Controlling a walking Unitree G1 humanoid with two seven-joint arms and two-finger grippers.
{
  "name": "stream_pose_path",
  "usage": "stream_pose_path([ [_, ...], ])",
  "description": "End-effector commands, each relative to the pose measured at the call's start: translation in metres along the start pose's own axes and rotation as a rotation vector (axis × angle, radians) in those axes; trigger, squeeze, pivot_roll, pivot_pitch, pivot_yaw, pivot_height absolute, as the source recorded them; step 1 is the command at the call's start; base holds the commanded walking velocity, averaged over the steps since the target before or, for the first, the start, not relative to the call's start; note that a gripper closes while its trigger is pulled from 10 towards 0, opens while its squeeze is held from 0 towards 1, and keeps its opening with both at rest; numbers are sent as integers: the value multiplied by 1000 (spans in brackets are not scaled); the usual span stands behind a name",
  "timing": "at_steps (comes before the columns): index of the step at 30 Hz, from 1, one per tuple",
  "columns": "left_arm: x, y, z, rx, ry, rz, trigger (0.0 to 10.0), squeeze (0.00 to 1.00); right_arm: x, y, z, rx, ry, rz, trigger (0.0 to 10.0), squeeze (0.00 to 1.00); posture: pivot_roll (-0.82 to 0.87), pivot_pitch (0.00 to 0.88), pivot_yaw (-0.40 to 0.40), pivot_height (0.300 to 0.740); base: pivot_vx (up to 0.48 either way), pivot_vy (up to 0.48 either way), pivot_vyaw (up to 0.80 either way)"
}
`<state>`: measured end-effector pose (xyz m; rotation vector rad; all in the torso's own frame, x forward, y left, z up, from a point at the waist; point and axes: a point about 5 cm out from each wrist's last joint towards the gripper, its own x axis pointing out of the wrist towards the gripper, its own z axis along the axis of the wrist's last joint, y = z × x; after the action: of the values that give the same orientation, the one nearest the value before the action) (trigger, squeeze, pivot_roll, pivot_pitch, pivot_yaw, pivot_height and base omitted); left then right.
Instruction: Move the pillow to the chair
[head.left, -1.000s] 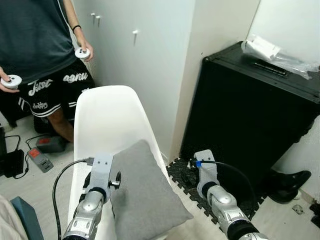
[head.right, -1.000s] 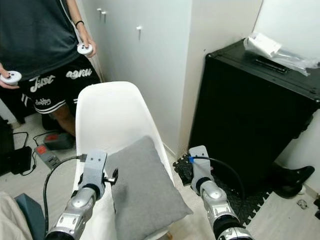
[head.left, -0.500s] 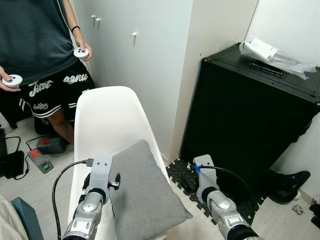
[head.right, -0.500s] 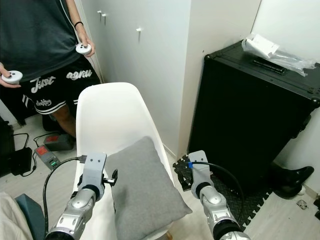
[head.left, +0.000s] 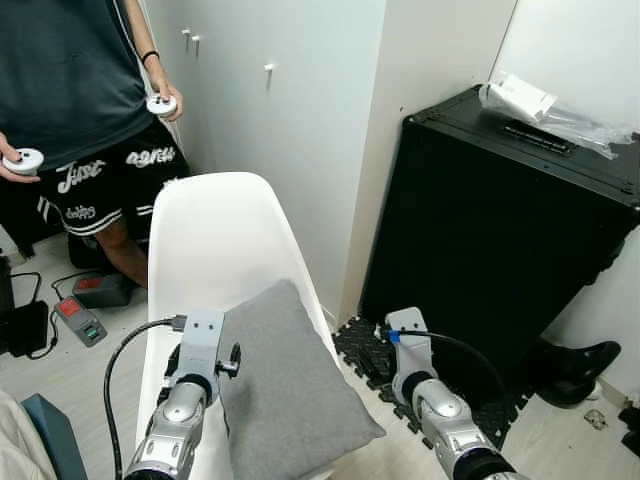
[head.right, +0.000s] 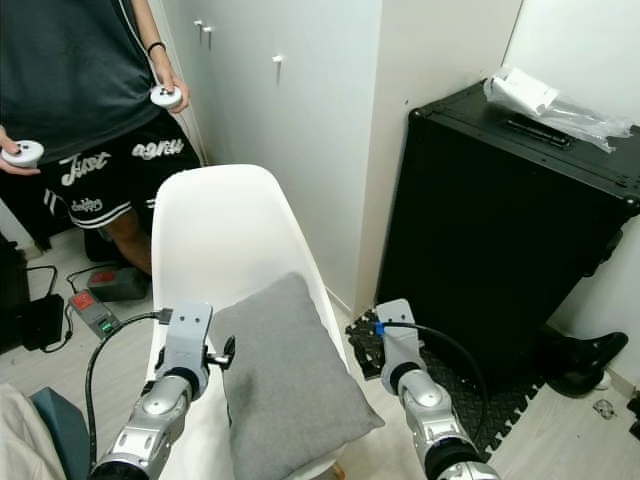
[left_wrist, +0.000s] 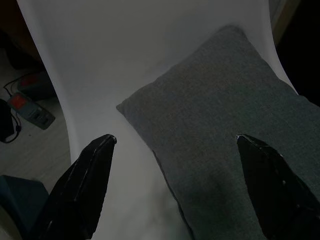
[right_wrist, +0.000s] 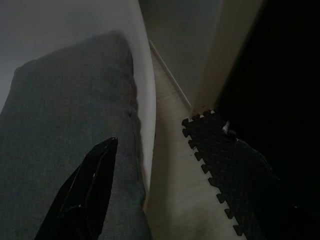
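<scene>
A grey pillow (head.left: 285, 390) lies on the seat of the white shell chair (head.left: 215, 240), its far corner leaning toward the backrest. My left arm (head.left: 195, 370) is beside the pillow's left edge. In the left wrist view my left gripper (left_wrist: 175, 137) is open, its fingers spread wide above the pillow (left_wrist: 225, 150) and the chair seat (left_wrist: 100, 75), holding nothing. My right arm (head.left: 420, 375) is off the chair's right side. My right gripper (right_wrist: 175, 141) is open too, spanning the pillow's right edge (right_wrist: 65, 150) and the floor.
A person (head.left: 80, 100) holding two white controllers stands at the left behind the chair. A tall black case (head.left: 500, 230) with a plastic bag (head.left: 545, 105) on top stands to the right, on black foam mat (head.left: 370, 355). White cupboard doors are behind. A power strip (head.left: 80, 318) lies on the floor.
My right arm has sunk back slightly. The pillow, the chair and my left arm have stayed where they were.
</scene>
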<state>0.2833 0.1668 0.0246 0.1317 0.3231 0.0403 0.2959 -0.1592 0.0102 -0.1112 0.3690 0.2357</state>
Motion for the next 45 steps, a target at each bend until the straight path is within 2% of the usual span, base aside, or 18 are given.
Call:
stream_pose_path([
  [1,0,-1,-2,-14,5,3,10000,0,0,1,-1,8,0,-2,10000,0,22,75,-26,740,0,0,0],
  [8,0,-2,-2,-13,4,0,10000,0,0,-1,0,4,-2,-6,10000,0,21,72,-24,740,0,0,-166],
  [45,1,-4,2,-11,-11,-11,10000,0,-1,-7,0,2,-8,-24,10000,0,18,66,-21,740,0,0,-800],
])
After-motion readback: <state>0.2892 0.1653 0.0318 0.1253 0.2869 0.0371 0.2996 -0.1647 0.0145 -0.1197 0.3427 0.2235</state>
